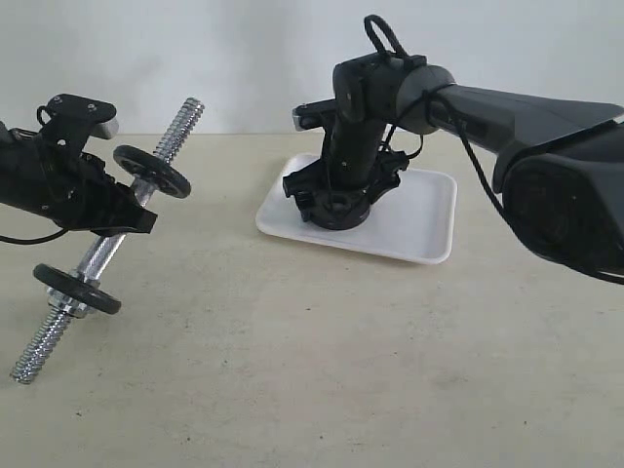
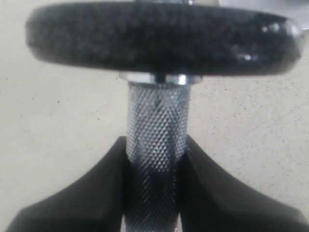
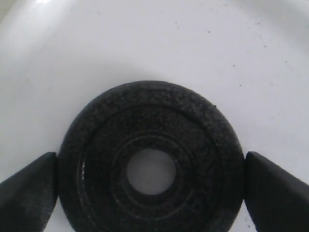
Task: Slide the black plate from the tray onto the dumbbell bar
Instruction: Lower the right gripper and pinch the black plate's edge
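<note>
The black plate lies flat on the white tray, its centre hole showing the tray beneath. My right gripper reaches down over it, and the fingers are closing on opposite edges of the rim. In the exterior view that gripper sits low on the tray and hides part of the plate. My left gripper is shut on the knurled middle of the dumbbell bar, holding it tilted above the table. In the left wrist view the bar runs up between the fingers.
Two other black discs ride on the bar, one above my left gripper and one below it. The upper disc fills the top of the left wrist view. The bar's upper threaded end points towards the tray.
</note>
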`<state>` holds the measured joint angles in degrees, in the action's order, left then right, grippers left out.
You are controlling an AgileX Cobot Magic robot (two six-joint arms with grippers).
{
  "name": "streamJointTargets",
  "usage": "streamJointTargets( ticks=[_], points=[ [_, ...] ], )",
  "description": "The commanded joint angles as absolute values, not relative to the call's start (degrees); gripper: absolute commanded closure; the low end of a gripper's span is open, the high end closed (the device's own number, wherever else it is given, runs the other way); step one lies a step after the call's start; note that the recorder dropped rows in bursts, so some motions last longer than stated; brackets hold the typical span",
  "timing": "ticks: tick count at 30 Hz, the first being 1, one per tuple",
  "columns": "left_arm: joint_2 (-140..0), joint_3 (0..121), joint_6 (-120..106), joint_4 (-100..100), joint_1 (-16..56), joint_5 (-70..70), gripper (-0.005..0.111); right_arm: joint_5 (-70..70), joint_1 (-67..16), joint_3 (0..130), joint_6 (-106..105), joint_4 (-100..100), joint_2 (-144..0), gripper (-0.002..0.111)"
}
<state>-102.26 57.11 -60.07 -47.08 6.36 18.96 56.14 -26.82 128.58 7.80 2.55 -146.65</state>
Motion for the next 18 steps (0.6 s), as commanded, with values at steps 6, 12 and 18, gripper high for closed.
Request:
streamJointTargets(
  ticks=[6,12,18],
  points=[
    [-98.74,59.06,-60.07,-49.90,6.28,15.19,0.102,57.68,-26.52,128.61,6.94,2.51,-146.71,0.108],
    [-98.74,59.06,-60.07,-49.90,6.28,15.19,0.102,58.36,-26.52,128.61,6.29,2.51,-146.71,0.108],
    [-98.74,59.06,-60.07,-49.79,6.28,15.19,0.102,58.55,-26.52,128.61,5.57,2.34,-146.71,0.108]
  ],
)
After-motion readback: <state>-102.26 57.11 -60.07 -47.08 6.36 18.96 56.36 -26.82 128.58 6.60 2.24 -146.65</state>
